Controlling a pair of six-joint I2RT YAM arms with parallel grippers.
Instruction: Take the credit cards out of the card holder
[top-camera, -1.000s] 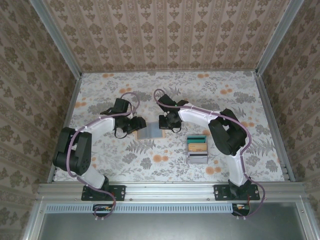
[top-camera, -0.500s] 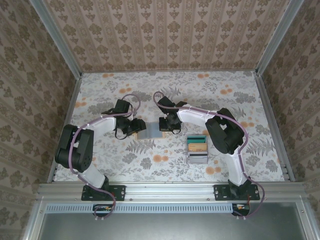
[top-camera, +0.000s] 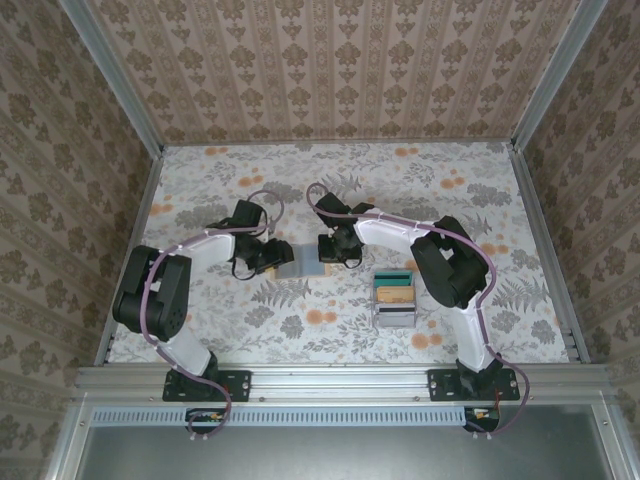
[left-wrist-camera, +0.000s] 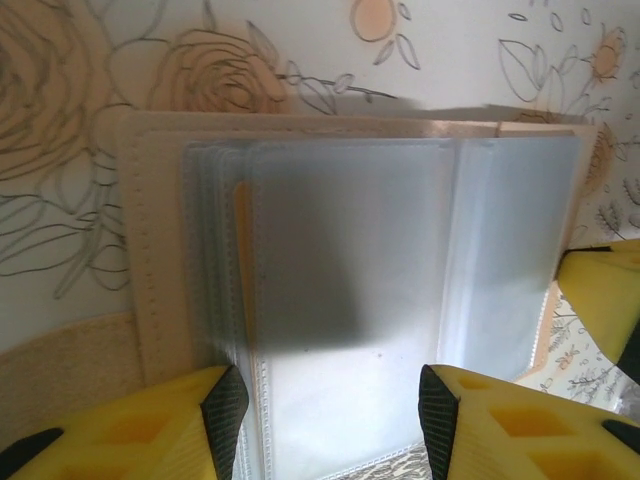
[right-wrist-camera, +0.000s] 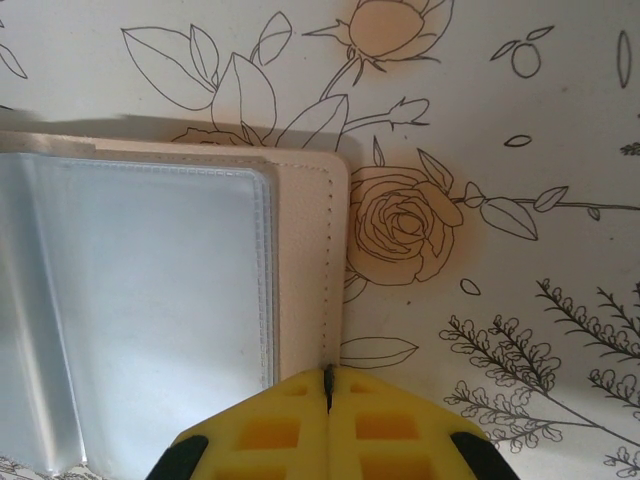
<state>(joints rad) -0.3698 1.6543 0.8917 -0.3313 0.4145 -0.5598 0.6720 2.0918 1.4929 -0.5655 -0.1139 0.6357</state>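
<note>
The card holder (top-camera: 302, 262) lies open on the flowered table between the two arms, its tan border (left-wrist-camera: 160, 260) framing frosted clear sleeves (left-wrist-camera: 350, 250). A narrow yellow card edge (left-wrist-camera: 240, 250) peeks from behind the sleeves; the teal card cannot be made out in the holder. My left gripper (left-wrist-camera: 330, 410) hangs open over the holder's left half, its fingers either side of a sleeve, holding nothing. My right gripper (right-wrist-camera: 328, 380) is shut, with its tips at the stitched right border of the card holder (right-wrist-camera: 305, 250).
A clear compartment box (top-camera: 394, 298) with teal and tan contents stands right of the holder, near the right arm's elbow. Patterned walls close in the table on three sides, and a metal rail runs along the near edge.
My left gripper has come down slightly over the holder's left half. The right gripper shifted only slightly, and the holder stayed where it was.
</note>
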